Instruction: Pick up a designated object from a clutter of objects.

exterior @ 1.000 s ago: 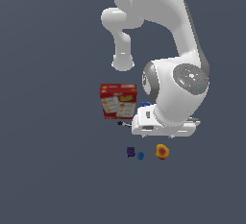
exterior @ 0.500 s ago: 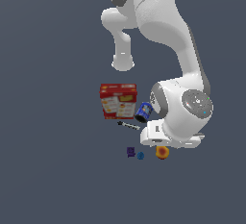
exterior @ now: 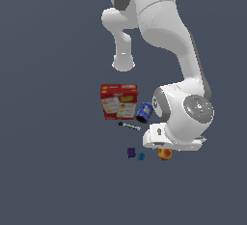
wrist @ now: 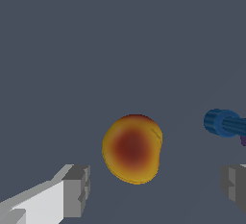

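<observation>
Looking down through the wrist view, you see the orange fruit (wrist: 132,148) whole: a rounded, slightly lopsided yellow-orange body with a dark red blush at its centre. In the exterior view only its lower part (exterior: 165,154) shows, because the arm's wrist housing (exterior: 173,139) covers its top. You will find the gripper (wrist: 156,187) partly cut off by the wrist picture's edge: one grey fingertip (wrist: 77,189) shows on its white finger, and only a sliver of the other appears at the opposite edge. Its jaws stand wide apart and hold nothing; the fruit lies on the grey floor (exterior: 58,171) in the gap between them, nearer the fully visible fingertip and touching neither. Beside the fruit, the tiny blue bolt-like piece is cropped at the frame edge, with a purple sliver next to it; in the exterior view the piece (exterior: 141,156) sits between the fruit and the tiny purple block (exterior: 130,152). Farther off lie the thin marker (exterior: 129,126), the blue can (exterior: 144,112) and the red cracker box (exterior: 118,101).
</observation>
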`<state>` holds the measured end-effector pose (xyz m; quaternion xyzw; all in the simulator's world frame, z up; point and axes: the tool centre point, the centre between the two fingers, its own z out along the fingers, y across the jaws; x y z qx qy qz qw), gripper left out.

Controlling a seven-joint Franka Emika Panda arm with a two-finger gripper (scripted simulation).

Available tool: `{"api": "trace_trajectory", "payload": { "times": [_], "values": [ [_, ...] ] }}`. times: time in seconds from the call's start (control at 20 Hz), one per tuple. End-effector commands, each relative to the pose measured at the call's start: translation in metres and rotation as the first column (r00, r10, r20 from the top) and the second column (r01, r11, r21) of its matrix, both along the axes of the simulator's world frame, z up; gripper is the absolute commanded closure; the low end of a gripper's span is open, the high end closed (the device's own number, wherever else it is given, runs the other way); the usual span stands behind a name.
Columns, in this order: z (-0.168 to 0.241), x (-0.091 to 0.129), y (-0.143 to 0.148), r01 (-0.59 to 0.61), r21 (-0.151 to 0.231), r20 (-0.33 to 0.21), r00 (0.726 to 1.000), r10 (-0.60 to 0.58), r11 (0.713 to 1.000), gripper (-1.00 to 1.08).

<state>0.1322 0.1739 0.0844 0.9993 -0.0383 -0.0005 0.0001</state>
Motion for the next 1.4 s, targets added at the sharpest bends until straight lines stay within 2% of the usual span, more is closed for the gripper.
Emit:
{"api": "trace_trajectory", "payload": {
  "times": [0.0, 0.4, 0.7, 0.75, 1.2, 1.25, 1.35],
  "values": [
    [-0.005, 0.000, 0.000, 0.000, 0.000, -0.001, 1.000, 0.000, 1.000, -0.92],
    [-0.044, -0.001, 0.000, 0.001, 0.000, 0.000, 1.000, -0.001, 1.000, -0.92],
    [-0.049, 0.001, 0.001, 0.001, 0.000, 0.001, 1.000, -0.001, 1.000, -0.92],
    [-0.049, 0.001, 0.001, 0.001, 0.000, 0.001, 1.000, -0.001, 1.000, 1.08],
    [-0.049, 0.001, 0.001, 0.001, 0.000, 0.001, 1.000, -0.001, 1.000, 1.08],
    [-0.039, 0.004, 0.013, -0.010, 0.011, 0.018, 1.000, 0.010, 1.000, 1.08],
    [-0.038, 0.004, 0.013, -0.010, 0.011, 0.018, 1.000, 0.010, 1.000, 1.08]
  ]
}}
